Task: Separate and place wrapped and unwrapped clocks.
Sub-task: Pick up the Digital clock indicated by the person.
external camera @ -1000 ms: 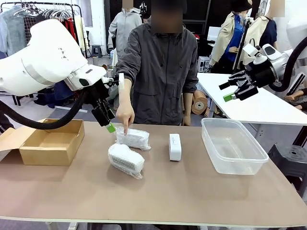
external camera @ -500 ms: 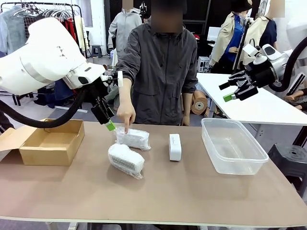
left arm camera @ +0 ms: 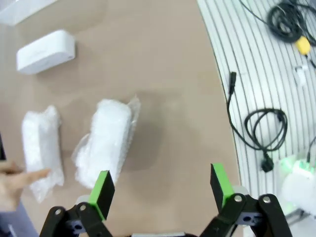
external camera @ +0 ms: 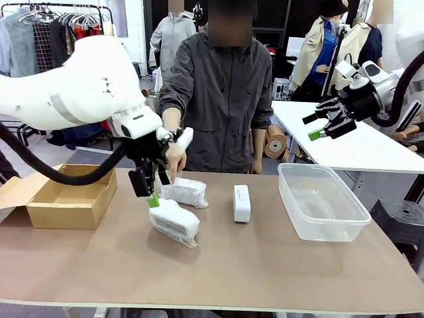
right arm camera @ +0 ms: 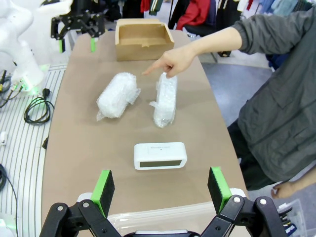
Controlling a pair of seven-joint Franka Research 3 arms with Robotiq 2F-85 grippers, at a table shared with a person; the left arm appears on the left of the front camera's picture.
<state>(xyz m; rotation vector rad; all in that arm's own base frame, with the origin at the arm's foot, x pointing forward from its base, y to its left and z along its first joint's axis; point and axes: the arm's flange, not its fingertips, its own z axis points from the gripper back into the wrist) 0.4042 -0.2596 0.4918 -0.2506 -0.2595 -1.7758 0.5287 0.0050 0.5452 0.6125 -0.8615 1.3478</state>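
The left gripper (left arm camera: 162, 187) has its fingers (left arm camera: 102, 187) wide open still well above the 2 wrapped clocks (external camera: 173, 220) on the worktop (external camera: 265, 265), so it should centre on the one that the person's hand (external camera: 175, 158) points at, then close across its narrow side

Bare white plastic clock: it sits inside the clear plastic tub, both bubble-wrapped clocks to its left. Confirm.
Not inside: the front view shows the bare white plastic clock on the brown table beside the clear plastic tub, both bubble-wrapped clocks to its left.
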